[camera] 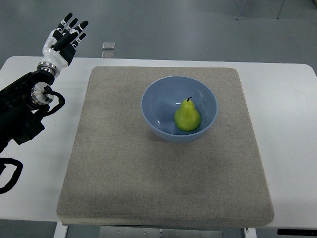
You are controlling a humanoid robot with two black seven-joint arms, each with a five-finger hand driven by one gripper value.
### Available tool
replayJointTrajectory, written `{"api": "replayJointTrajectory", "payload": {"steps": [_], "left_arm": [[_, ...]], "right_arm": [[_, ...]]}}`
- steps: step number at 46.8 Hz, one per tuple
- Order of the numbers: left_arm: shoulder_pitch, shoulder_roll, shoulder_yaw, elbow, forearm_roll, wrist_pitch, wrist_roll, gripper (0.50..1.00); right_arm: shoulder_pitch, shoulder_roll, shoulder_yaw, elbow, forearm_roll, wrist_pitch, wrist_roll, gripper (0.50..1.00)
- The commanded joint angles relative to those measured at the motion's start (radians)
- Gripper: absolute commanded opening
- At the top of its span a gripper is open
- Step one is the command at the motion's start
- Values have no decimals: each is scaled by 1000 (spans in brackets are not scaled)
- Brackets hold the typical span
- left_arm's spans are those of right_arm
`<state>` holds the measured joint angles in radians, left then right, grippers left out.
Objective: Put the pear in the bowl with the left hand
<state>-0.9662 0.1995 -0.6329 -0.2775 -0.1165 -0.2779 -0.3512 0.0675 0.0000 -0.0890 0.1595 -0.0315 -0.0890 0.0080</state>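
Observation:
A green pear with a dark stem lies inside the light blue bowl, toward its right side. The bowl stands on a grey mat, a little above the mat's middle. My left hand is at the far upper left, well away from the bowl, raised over the table's back left corner. Its fingers are spread and hold nothing. The right arm does not show.
The mat lies on a white table. My left arm's dark body and cables lie over the table's left side. A small square object sits on the floor behind the table.

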Motion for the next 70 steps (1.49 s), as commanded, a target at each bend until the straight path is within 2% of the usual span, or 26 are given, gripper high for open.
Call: {"api": "replayJointTrajectory", "payload": {"steps": [1,18,29,70], "left_arm": [[7,-17,-30,0,-2,3,0,990],[7,-78,-16,41,8,28,0,990],[-8,-91,-16,34,5,95,1,990],[-74,-89,-13,38,17,103,1,990]], "right_arm": [[0,0,0,0,-1,0,0,924],[0,0,0,0,-1,0,1,924],[0,0,0,0,-1,0,0,926],[0,0,0,0,1,-3,0,924]]}}
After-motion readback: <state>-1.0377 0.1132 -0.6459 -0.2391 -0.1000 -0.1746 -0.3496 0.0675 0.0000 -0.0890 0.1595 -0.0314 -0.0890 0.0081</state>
